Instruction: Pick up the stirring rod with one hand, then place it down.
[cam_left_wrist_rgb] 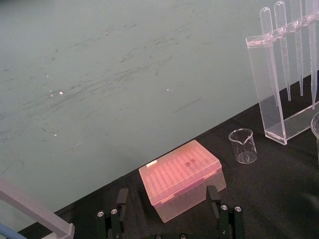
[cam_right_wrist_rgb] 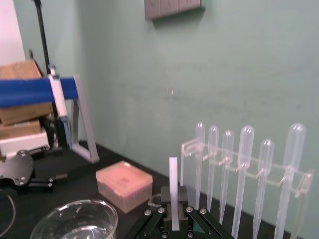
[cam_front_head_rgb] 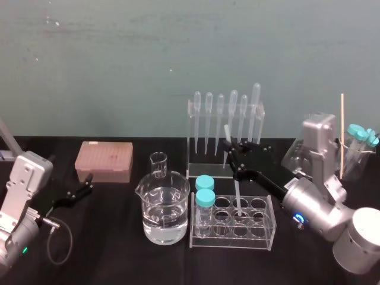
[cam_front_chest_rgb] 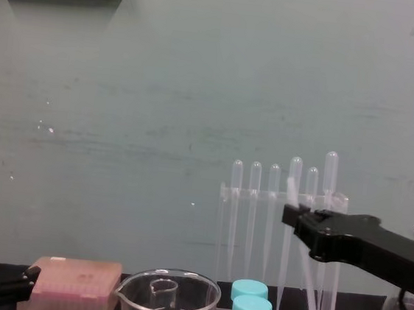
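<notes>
— Where is the stirring rod [cam_front_head_rgb: 236, 189]?

— In the right gripper [cam_front_head_rgb: 230, 149], just in front of the pipette rack [cam_front_head_rgb: 196, 142] and above the test tube rack [cam_front_head_rgb: 261, 238]. The jaws are pinched onto the rod near its upper end. In the right wrist view a short length of it stands up out of the fingers.

— Is it upright?

— Slightly tilted. Its top leans toward the pipettes, and its lower end reaches down into an open well in the test tube rack's back row. I cannot tell whether it touches the bottom.

— What stands nearby?

— Two teal-capped tubes [cam_front_head_rgb: 205, 191] stand at the left end of that rack. Left of them is a large beaker [cam_front_head_rgb: 165, 208] holding clear liquid, with a small beaker [cam_front_head_rgb: 158, 164] behind it.

— And the other arm?

— The left gripper [cam_front_head_rgb: 88, 185] sits low over the left side of the black table [cam_front_head_rgb: 119, 252], near a pink tip box [cam_front_head_rgb: 104, 161]. It holds nothing, and its jaws stand wide apart.
</notes>
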Available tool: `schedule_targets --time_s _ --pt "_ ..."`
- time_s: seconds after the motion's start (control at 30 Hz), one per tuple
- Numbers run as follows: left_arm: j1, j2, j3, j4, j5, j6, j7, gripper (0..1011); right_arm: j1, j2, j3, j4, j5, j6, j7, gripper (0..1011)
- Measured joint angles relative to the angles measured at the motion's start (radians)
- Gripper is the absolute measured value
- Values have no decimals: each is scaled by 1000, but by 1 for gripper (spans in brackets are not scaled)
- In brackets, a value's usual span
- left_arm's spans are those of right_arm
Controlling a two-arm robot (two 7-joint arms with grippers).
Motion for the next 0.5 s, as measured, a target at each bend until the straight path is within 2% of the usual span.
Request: schedule_targets --time_s 0.17,0.3,0.37,0.5 --pt "0 0 0 0 0 0 0 1000 -56 -3 38 -30 7 -106 17 68" --pt "0 0 0 0 0 0 0 1000 -70 -15 70 -54 33 -164 39 68" --pt "0 0 0 0 0 0 0 1000 -70 -20 89 -73 48 -180 54 68" --pt "0 0 0 0 0 0 0 1000 -61 -20 117 -112 82 -177 81 68"
